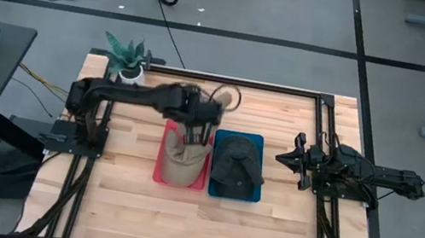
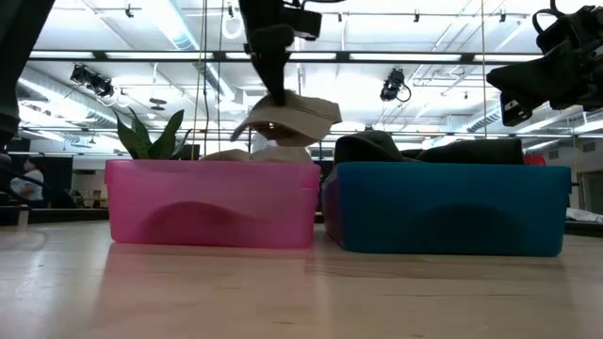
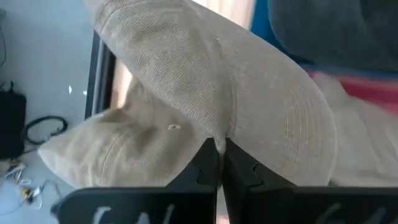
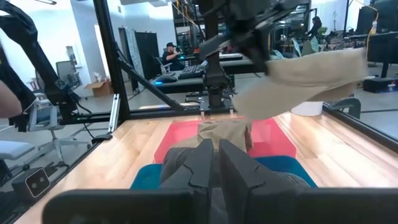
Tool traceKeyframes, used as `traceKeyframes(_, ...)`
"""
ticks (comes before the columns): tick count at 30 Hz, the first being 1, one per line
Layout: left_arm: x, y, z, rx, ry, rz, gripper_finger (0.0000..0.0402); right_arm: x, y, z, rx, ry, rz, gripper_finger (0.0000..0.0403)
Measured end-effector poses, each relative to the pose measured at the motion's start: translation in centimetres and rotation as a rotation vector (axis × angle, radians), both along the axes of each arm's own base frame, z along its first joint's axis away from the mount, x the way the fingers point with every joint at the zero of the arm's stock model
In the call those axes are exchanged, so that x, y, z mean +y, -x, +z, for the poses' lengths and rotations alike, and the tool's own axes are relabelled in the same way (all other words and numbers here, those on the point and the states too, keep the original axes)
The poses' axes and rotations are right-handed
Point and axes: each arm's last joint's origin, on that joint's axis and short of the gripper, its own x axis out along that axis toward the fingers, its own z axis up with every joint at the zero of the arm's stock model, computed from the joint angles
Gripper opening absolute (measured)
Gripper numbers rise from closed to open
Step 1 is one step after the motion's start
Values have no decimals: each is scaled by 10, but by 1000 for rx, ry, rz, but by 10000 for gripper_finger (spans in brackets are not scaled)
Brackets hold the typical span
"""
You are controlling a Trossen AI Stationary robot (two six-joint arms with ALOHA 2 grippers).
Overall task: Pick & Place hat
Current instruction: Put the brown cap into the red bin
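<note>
A tan hat (image 2: pixel 287 115) hangs in the air just above the pink bin (image 2: pixel 212 202), clamped by the left gripper (image 2: pixel 278 97), whose fingers are pressed tight together on the cloth. In the low view the hat lies roughly level, its long axis running side to side, and more tan cloth shows in the bin beneath it. Which end is the brim cannot be told there. The left wrist view shows stitched rows on the broad panel nearest the fingers (image 3: pixel 208 163), which looks like the brim, with the gathered crown beyond. From above, the left arm covers the grip, and tan cloth is seen in the pink bin and beyond its far edge. A blue bin (image 1: pixel 237 166) stands touching the pink one on its right and holds a dark hat (image 1: pixel 237 165); the low view shows only the top of that hat above the bin wall. The right gripper (image 1: pixel 285 158) waits to the right of the blue bin, holding nothing, fingers nearly together. A potted plant (image 1: pixel 126 57) stands at the table's (image 1: pixel 145 212) far left corner.
</note>
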Motion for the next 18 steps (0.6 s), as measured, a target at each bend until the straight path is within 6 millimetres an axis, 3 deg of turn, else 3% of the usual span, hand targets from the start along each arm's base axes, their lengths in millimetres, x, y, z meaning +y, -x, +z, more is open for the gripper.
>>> traceKeyframes(9,-57,9,-4,14,11,52,4,0,0,0,0,0,0,31)
traceKeyframes(18,-97,13,-4,-40,78,69,4,0,0,0,0,0,0,31)
